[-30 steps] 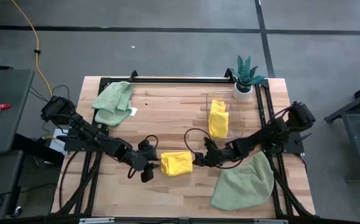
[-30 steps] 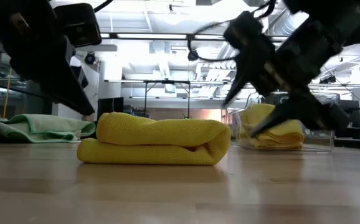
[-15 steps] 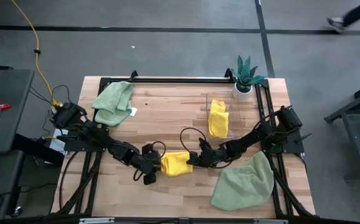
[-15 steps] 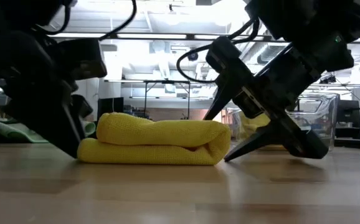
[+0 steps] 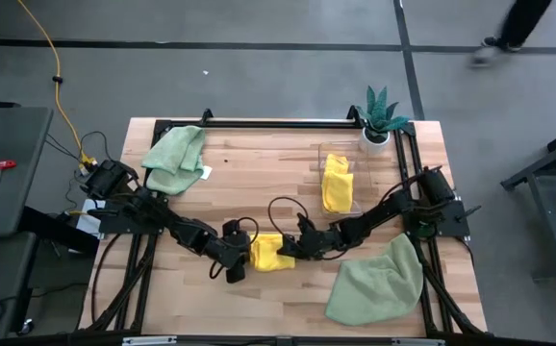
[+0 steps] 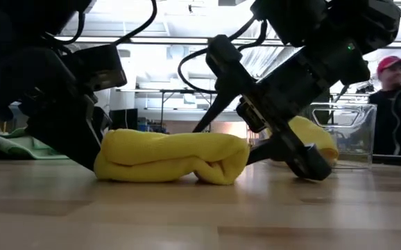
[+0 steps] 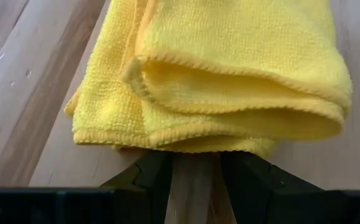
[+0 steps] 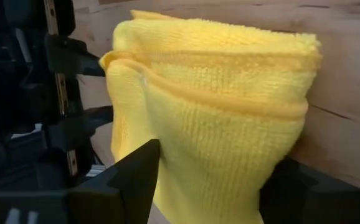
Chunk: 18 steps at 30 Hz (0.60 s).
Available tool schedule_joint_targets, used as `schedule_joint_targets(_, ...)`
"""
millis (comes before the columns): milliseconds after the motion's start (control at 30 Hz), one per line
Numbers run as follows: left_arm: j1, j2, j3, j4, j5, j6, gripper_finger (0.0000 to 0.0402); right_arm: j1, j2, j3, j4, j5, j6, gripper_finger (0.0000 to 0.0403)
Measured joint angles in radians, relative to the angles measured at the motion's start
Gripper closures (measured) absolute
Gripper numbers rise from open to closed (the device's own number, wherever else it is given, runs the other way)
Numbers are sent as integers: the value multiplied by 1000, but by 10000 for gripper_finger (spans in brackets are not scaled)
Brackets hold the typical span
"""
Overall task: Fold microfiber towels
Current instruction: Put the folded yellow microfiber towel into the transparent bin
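Note:
A folded yellow microfiber towel (image 5: pixel 270 254) lies on the wooden table near its middle, bunched into a short thick roll (image 6: pixel 169 156). My left gripper (image 5: pixel 242 259) is at the towel's left end, open, tips down on the table (image 7: pixel 195 168). My right gripper (image 5: pixel 296 249) comes from the right, open, and the towel's right end (image 8: pixel 211 112) sits between its two fingers. Another yellow towel (image 5: pixel 337 183) lies in a clear box. One sage green towel (image 5: pixel 175 159) lies far left and another (image 5: pixel 379 279) near right. My left gripper slants down from the table's left, and its two open fingertips (image 7: pixel 150 175) meet the lowest edge of the towel's left end (image 7: pixel 186 142), which hides the tips. Bare wood shows between the fingers. My right gripper comes low from the table's right with the towel's folded right end (image 8: pixel 167 158) between its open fingers (image 8: pixel 130 180). One finger stands at the far side and one at the near side. That end is crumpled against them (image 6: pixel 232 163). The towel rests on the table.
The clear box (image 5: pixel 318 154) and a small potted plant (image 5: pixel 379 115) stand at the far right. Black frame rails (image 5: pixel 259 123) edge the table. A person (image 6: pixel 395 104) is beyond the table to the right. Bare wood lies near the front edge (image 5: pixel 259 308).
Both grippers have come down to the table and closed in on the yellow towel, the left from the left, the right from the right. The right gripper's fingers have gone around the right end. The towel has been squeezed shorter, and its right end has crumpled.

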<state>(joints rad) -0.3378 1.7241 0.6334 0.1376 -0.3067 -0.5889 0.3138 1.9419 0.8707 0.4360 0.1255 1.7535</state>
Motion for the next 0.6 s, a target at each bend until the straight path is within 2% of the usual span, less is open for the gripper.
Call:
schedule_joint_targets(100,0,-2,0,-3,13,0,275,0,-4,2,-29,-4,0,248)
schedule_joint_targets(200,3,-53,-2,-60,94,30,275,0,-6,2,-37,0,-18,358)
schedule_joint_targets(233,3,-78,-5,-94,120,45,275,0,-8,1,-36,5,-31,379)
schedule_joint_targets(367,-2,-228,-6,-285,203,65,275,-6,-50,-3,-48,12,-71,385)
schedule_joint_targets(467,-18,-377,-5,-467,245,11,275,-13,-110,-3,-43,40,-157,397)
schedule_joint_targets(600,-80,-580,-4,-629,237,-62,275,-35,-194,-3,-60,71,-265,399)
